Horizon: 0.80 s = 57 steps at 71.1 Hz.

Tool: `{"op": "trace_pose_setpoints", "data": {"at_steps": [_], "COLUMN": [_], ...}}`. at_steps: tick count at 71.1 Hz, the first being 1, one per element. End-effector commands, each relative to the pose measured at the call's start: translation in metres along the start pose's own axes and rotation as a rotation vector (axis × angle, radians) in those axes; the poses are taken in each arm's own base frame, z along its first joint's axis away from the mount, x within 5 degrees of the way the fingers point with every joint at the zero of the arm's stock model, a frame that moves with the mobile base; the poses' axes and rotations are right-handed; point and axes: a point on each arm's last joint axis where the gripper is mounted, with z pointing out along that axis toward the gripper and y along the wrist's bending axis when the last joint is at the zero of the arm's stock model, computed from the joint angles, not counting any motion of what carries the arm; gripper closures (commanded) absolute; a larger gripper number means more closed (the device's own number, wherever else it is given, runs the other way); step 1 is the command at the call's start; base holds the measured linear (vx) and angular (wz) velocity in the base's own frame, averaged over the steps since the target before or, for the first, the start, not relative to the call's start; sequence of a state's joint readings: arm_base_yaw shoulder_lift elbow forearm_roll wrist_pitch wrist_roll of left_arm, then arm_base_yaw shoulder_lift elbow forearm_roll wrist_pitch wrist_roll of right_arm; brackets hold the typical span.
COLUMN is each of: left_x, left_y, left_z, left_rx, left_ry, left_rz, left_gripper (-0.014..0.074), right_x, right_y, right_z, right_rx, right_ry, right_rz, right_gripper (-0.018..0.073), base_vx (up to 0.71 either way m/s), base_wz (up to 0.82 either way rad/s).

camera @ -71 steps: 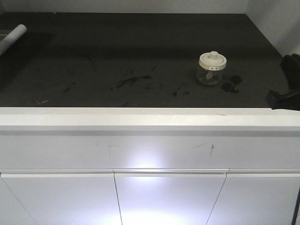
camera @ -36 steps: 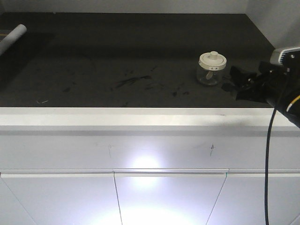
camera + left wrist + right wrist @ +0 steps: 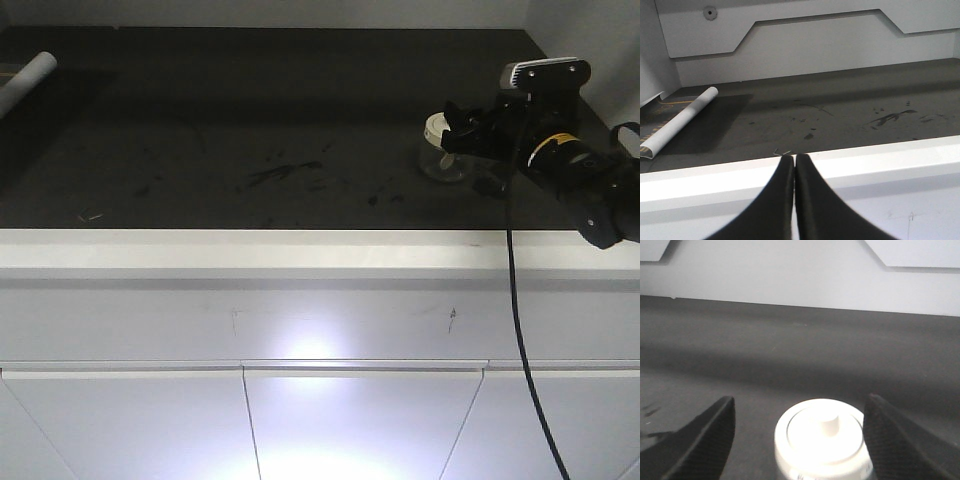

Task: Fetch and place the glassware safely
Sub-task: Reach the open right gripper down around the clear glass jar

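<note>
The glassware, a squat clear glass jar (image 3: 438, 160) with a cream-white knobbed lid (image 3: 820, 440), stands on the dark countertop (image 3: 250, 110) at the right. My right gripper (image 3: 456, 130) is open and reaches in from the right at lid height. In the right wrist view its gripper (image 3: 800, 398) has one finger on each side of the lid, the right finger (image 3: 890, 435) close to the lid rim. My left gripper (image 3: 792, 158) is shut and empty, in front of the counter's white front edge (image 3: 865, 160). It is out of the front view.
A white tube (image 3: 28, 80) lies at the far left of the counter, also in the left wrist view (image 3: 682, 120). A white wall stands behind the counter. White cabinet doors (image 3: 360, 420) are below it. A black cable (image 3: 515, 300) hangs from the right arm.
My right arm has come in from the right edge, down and leftwards, and its open fingers now flank the jar. The jar has not moved.
</note>
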<state>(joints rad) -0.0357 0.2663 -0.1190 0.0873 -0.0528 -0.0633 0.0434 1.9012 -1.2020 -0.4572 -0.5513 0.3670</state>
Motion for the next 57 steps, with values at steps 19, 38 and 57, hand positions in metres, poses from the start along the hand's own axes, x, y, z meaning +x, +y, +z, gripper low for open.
{"op": "trace_pose_setpoints", "data": {"at_steps": [19, 38, 57], "left_x": [-0.016, -0.016, -0.015], "left_y": [0.0, 0.0, 0.0], "left_z": [0.0, 0.0, 0.0], "left_rx": [0.004, 0.004, 0.003], "left_ry": [-0.097, -0.096, -0.087], "left_rz": [-0.012, -0.012, -0.012], "left_gripper": [0.0603, 0.0603, 0.0603], "right_x": [-0.021, -0.005, -0.004], "right_y": [-0.01, -0.014, -0.015], "right_z": [0.05, 0.068, 0.068], "right_rx": [-0.02, -0.013, -0.01], "right_ry": [-0.17, -0.151, -0.145], "right_rz": [-0.031, -0.025, -0.025], "right_gripper": [0.0069, 0.0086, 0.0318], "base_vx": [0.0, 0.0, 0.0], "base_wz": [0.0, 0.0, 0.0]}}
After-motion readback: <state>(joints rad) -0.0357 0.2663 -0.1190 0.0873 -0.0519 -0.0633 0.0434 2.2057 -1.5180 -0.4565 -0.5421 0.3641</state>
